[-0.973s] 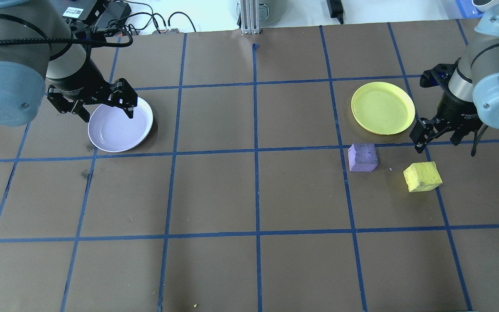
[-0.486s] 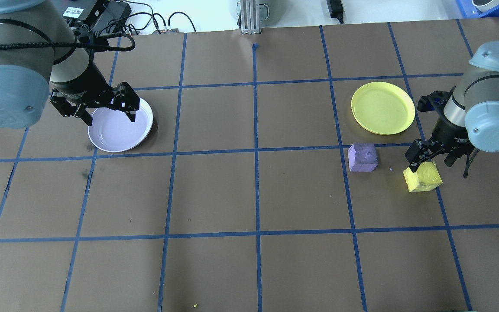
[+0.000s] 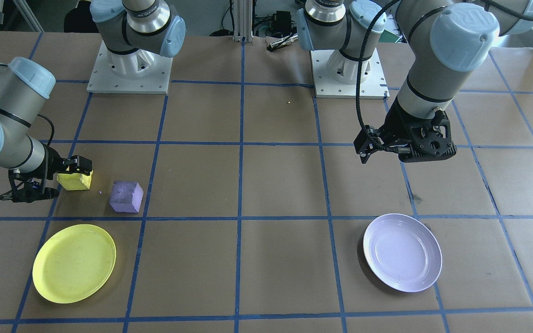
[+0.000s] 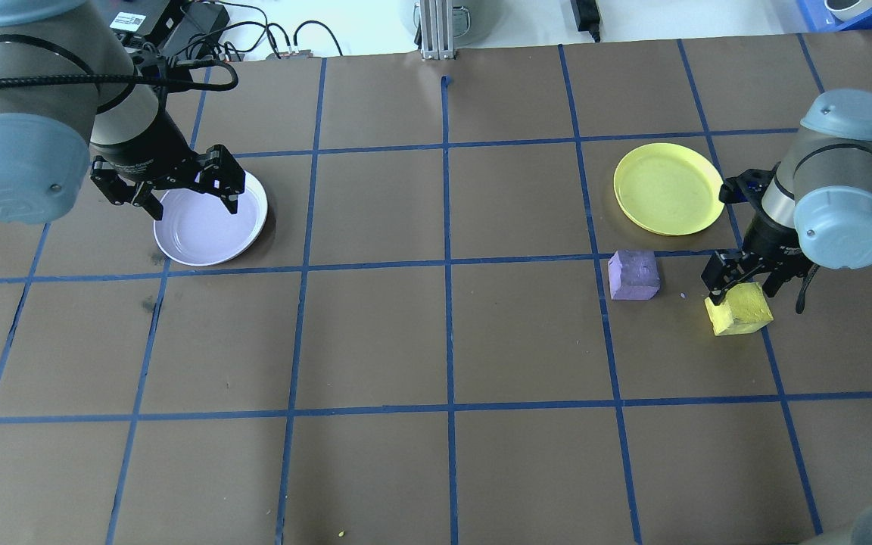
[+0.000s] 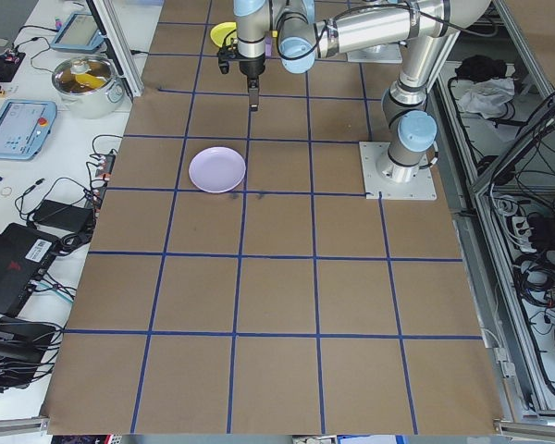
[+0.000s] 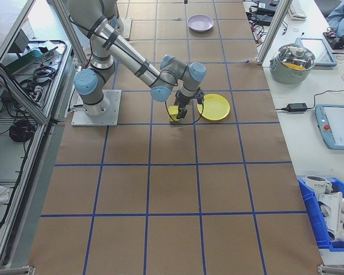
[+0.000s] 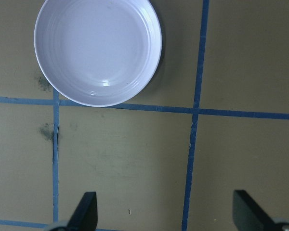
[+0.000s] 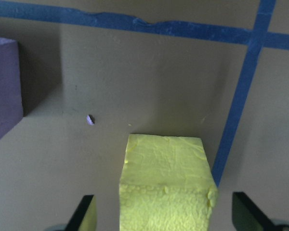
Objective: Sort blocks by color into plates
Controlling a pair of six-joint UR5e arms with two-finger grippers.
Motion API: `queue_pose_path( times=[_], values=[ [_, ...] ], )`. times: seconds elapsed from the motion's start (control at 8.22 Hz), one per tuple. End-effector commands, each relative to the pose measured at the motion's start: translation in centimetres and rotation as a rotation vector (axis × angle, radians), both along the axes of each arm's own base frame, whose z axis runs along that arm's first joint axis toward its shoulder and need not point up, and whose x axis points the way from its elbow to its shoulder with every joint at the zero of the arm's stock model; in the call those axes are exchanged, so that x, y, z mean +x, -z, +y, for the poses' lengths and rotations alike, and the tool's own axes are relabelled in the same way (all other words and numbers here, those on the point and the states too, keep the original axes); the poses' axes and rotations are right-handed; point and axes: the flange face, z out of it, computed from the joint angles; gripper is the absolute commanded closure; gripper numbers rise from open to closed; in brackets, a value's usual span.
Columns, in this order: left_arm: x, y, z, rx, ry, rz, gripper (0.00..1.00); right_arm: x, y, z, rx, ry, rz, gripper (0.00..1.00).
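Purple speck, wrist view only.

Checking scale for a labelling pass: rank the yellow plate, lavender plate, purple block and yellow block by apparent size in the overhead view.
1. Lavender plate and yellow plate: alike, unranked; the left gripper hides part of the lavender rim.
2. Purple block and yellow block: alike, both far smaller.

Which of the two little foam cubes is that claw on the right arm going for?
The bright yellow foam cube: it sits between the right tool's open fingers, while the pale purple foam cube lies apart, untouched.
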Motion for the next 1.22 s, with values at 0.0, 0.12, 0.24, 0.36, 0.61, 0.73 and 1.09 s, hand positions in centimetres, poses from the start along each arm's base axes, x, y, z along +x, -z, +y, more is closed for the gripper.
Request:
queue_pose_path(
  times=[0.0, 0.12, 0.24, 0.36, 0.61, 0.73, 1.09],
  values=[
    [0.0, 0.1, -0.1, 0.001, 0.000, 0.000, 0.00, -0.5, 0.8, -0.9, -0.007, 0.011, 0.023, 0.73],
    [0.0, 0.1, -0.1, 0.001, 0.000, 0.000, 0.00, -0.5, 0.0, -1.0, 0.011, 0.054, 0.024, 0.91],
    [0.0, 0.1, -0.1, 0.001, 0.000, 0.000, 0.00, -0.5, -2.4, -2.6, -0.011, 0.090, 0.006, 1.00],
    [0.0, 0.1, -0.1, 0.001, 0.000, 0.000, 0.00, -0.8, -6.1, -5.2, -0.028, 0.092, -0.001, 1.00],
    [0.0, 0.1, 0.0, 0.002, 0.002, 0.000, 0.00, 1.9, -13.6, -13.7, -0.165, 0.038, 0.047, 0.98],
    [0.0, 0.1, -0.1, 0.001, 0.002, 0.000, 0.00, 4.6, -14.7, -18.5, -0.220, -0.022, 0.070, 0.94],
    [0.0, 0.1, 0.0, 0.002, 0.002, 0.000, 0.00, 11.0, -8.7, -24.9, -0.238, -0.105, -0.002, 0.92]
  ],
)
